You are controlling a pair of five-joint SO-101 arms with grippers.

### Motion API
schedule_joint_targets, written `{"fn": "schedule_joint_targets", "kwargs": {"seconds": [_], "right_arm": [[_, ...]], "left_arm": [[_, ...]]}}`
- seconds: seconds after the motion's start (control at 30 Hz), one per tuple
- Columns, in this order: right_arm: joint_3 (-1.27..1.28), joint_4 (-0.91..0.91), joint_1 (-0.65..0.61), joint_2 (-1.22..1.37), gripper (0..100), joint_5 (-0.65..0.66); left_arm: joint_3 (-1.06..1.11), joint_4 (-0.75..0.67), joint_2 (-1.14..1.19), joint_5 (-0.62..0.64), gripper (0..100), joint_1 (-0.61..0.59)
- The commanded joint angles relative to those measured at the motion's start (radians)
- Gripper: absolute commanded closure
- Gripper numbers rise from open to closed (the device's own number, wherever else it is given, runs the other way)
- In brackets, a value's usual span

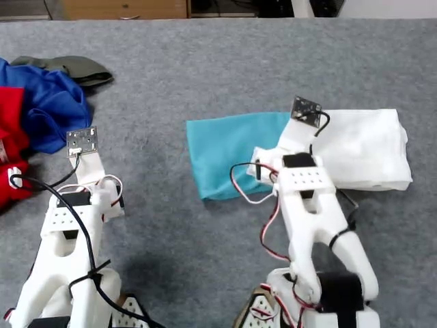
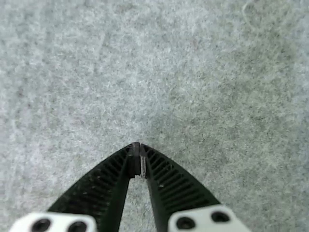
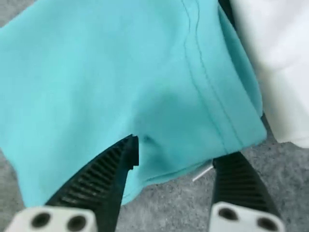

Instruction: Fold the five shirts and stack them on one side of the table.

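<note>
While the left fingers [image 2: 159,183] are pressed together above bare grey counter [image 2: 193,72], the right fingers [image 3: 108,174] stand spread over an edge of the folded teal shirt [image 3: 96,82], whose hemmed corner lies between them. In the high view the teal shirt sits mid-counter, just beside the folded white shirt [image 1: 369,147] on its right. A red shirt [image 1: 10,137], a blue shirt [image 1: 48,102] and an olive shirt [image 1: 75,68] lie heaped at the far left.
</note>
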Motion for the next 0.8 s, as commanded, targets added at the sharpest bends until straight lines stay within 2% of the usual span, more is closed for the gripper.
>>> {"fn": "schedule_joint_targets", "kwargs": {"seconds": [0.0,0.37,0.6,0.77], "right_arm": [[-0.002,-0.048,0.012,0.033,73.8,-0.014],[0.041,-0.048,0.015,0.045,73.8,-0.015],[0.042,-0.146,0.01,0.079,74.7,-0.017],[0.004,-0.209,0.01,0.205,92.1,-0.051]], "left_arm": [[0.0,-0.011,-0.01,-0.006,98,0.006],[0.0,-0.011,-0.01,-0.006,98,0.006],[0.0,-0.011,-0.01,-0.006,98,0.006],[0.0,-0.009,-0.01,-0.006,98,0.006]]}}
